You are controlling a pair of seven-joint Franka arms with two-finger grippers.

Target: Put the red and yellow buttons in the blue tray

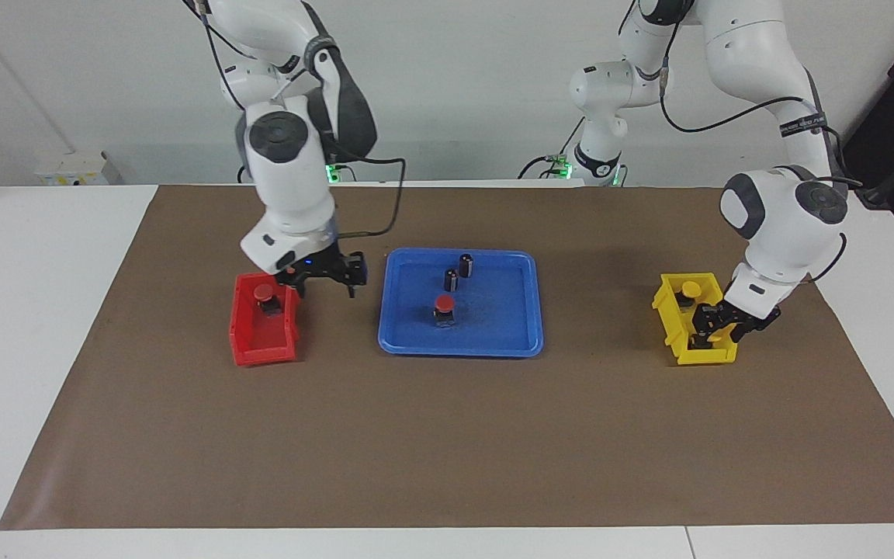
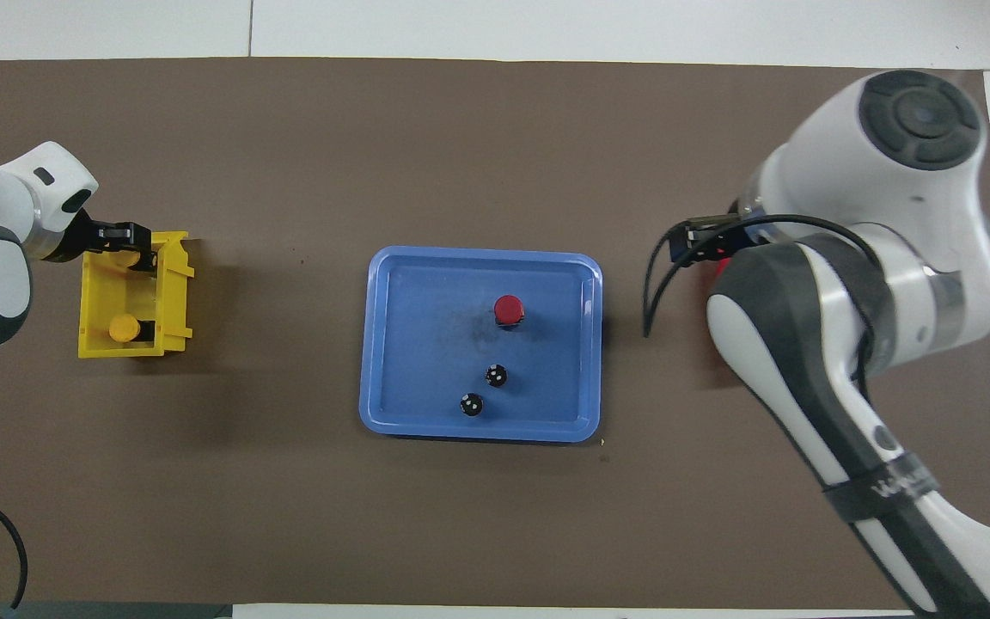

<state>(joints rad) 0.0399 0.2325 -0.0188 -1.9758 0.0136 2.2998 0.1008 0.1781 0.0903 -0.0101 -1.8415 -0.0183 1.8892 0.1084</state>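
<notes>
Facing view gives you 1 red button [image 1: 444, 303] standing free in the blue tray [image 1: 509, 334], with 2 dark cylinders [image 1: 459, 272] nearer the robots than it. Your right gripper [image 1: 323, 281] hangs over the edge of the red bin [image 1: 261, 341] that faces the tray, fingers spread and holding nothing; the second red button [image 1: 264, 294] sits in that bin just beside the gripper, not touched. Your left gripper [image 1: 715, 326] is down in the yellow bin [image 1: 668, 314], at the end farther from the robots, and covers the button there; you cannot tell whether it has clamped on it. The other yellow button [image 1: 691, 289] sits in the same bin, nearer the robots.
</notes>
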